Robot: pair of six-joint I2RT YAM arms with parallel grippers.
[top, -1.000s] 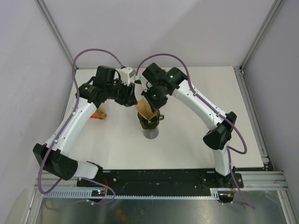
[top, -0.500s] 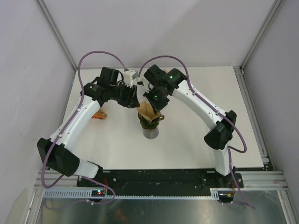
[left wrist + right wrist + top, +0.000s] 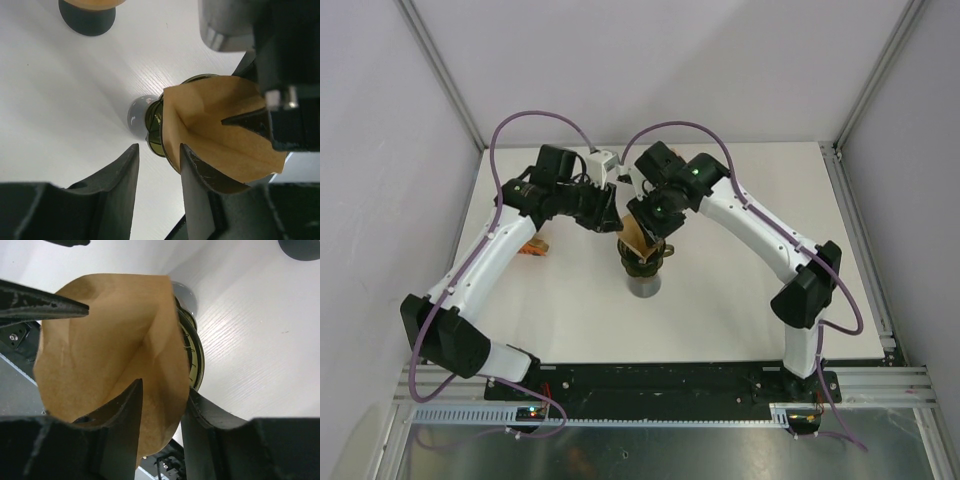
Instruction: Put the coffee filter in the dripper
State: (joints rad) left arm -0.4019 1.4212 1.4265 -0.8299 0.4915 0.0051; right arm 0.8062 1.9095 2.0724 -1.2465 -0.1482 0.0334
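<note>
The brown paper coffee filter stands opened as a cone in the dark green glass dripper, which sits on a grey cup. My left gripper is open at the filter's left rim; in the left wrist view one finger lies against the filter and the other is outside it, over the table. My right gripper is open and straddles the filter wall: one finger is inside the cone and the other is outside, by the dripper rim.
An orange-brown object lies on the white table left of the dripper. A dark round object stands beyond the cup. Both arms crowd over the dripper. The enclosure walls close in the left, back and right.
The left gripper has moved right, closer to the filter's rim. The right arm's elbow has swung outward to the right and its gripper has turned a little. The filter sits lower in the dripper.
</note>
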